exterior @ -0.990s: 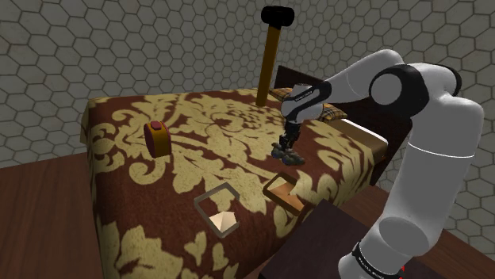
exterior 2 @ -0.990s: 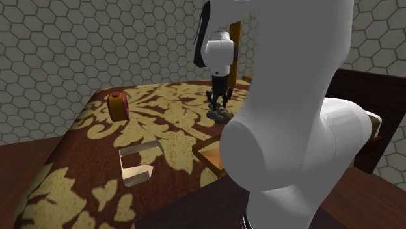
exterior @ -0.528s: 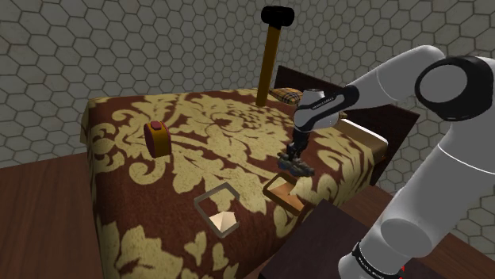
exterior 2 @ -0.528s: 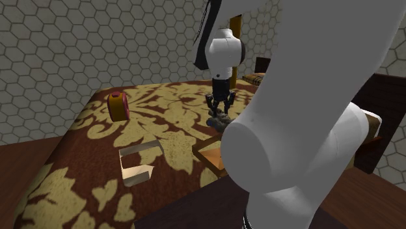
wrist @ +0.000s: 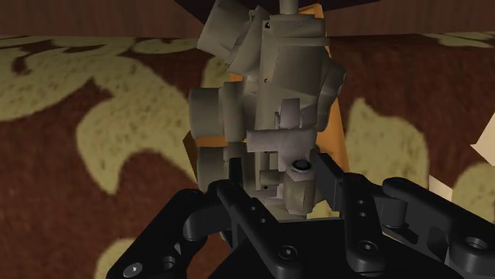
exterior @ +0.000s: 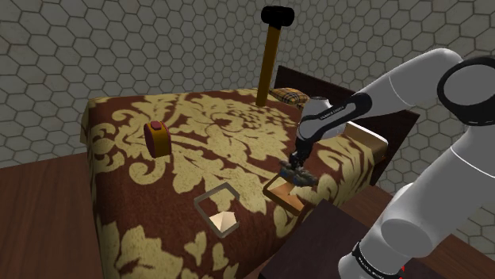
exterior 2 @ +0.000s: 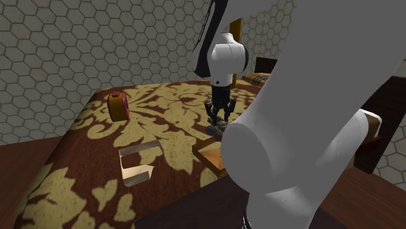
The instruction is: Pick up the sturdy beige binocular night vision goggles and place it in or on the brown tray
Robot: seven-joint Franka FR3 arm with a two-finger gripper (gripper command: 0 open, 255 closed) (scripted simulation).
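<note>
Clasping the goggles [wrist: 270, 103], the tool [wrist: 278, 181] is clenched on a lumpy grey-beige cluster of stubby tubes. We see them held over the flat, rectangular orange-brown tray [exterior: 285, 199], which lies near the edge of the bed [exterior: 159, 170] with its brown, cream-patterned spread.

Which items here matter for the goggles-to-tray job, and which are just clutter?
Job: gripper; grey-beige goggles clasped in it; brown tray.
Lying about: black-headed hammer; red-and-yellow round thing; pale open box; plaid pillow.
</note>
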